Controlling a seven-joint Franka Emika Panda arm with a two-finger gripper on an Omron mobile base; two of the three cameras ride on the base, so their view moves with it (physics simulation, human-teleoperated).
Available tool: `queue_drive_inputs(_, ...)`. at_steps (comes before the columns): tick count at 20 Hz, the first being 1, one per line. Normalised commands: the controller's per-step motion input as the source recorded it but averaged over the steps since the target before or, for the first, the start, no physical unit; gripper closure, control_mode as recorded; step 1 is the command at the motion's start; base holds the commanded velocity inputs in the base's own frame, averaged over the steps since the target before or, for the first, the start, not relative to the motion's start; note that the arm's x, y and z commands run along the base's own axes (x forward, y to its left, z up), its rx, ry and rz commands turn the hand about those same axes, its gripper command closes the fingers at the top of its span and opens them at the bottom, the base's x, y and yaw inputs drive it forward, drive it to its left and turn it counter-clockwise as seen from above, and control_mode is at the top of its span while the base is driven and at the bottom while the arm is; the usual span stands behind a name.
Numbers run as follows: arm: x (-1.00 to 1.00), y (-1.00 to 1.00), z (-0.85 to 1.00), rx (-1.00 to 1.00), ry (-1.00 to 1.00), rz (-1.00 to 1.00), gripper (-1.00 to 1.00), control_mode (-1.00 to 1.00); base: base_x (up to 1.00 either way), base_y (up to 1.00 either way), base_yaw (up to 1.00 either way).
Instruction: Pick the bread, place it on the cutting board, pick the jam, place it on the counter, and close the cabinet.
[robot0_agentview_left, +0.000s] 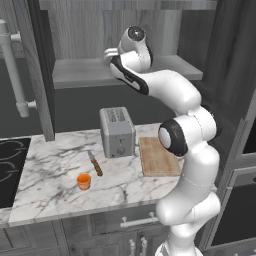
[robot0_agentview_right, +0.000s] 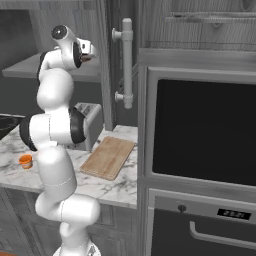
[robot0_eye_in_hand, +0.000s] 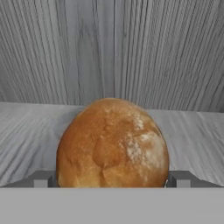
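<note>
right, bread (robot0_eye_in_hand: 112, 144) dead ahead in the hand view, sitting on the grey shelf (robot0_eye_in_hand: 26, 131) inside the cabinet (robot0_agentview_left: 125, 25), toward the shelf's back and close to the back wall. my pincer (robot0_eye_in_hand: 112, 178) is spread wide, one fingertip (robot0_eye_in_hand: 43, 179) low on each side of the loaf, and i can't tell whether the pads are touching the crust yet.

so this is the grasp, i judge, and the thing to do well is centre it: the loaf sits between the tips, a touch fuller toward one side, so i'd close slowly and evenly so it doesn't roll away along the shelf. it's round and crusty; a squeeze low on its widest part should hold, while a high pinch might squirt it out. then lift straight clear of the shelf edge before swinging down.

pose now: from the left base view my arm rises off the base, folds at the elbow over the counter (robot0_agentview_left: 55, 165), and reaches up and forward with the wrist level at the shelf. below, the cutting board (robot0_agentview_left: 157, 156) waits by the counter's right edge beside the toaster (robot0_agentview_left: 118, 132); the jam (robot0_agentview_left: 84, 181) stands near the front edge, a knife (robot0_agentview_left: 94, 163) just behind it.
</note>
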Motion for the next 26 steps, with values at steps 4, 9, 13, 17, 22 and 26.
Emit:
queue_drive_inputs(4, -0.47, 0.00, 0.00, 0.00, 0.00, 0.00, 1.00, -1.00, 0.00, 0.00, 0.00)
queue_drive_inputs(9, -0.63, -0.05, 0.00, 0.00, 0.00, 0.00, 1.00, -1.00, 0.00, 0.00, 0.00)
queue_drive_inputs(13, -0.69, -0.11, 0.00, 0.00, 0.00, 0.00, 1.00, -1.00, 0.00, 0.00, 0.00)
queue_drive_inputs(17, -0.70, -0.24, 0.00, 0.00, 0.00, 0.02, 1.00, -1.00, 0.00, 0.00, 0.00)
queue_drive_inputs(22, -0.78, -0.31, 0.00, 0.01, 0.00, 0.03, 1.00, -1.00, 0.00, 0.00, 0.00)
queue_drive_inputs(26, -0.90, -0.31, 0.00, 0.03, 0.00, 0.01, 1.00, -1.00, 0.00, 0.00, 0.00)
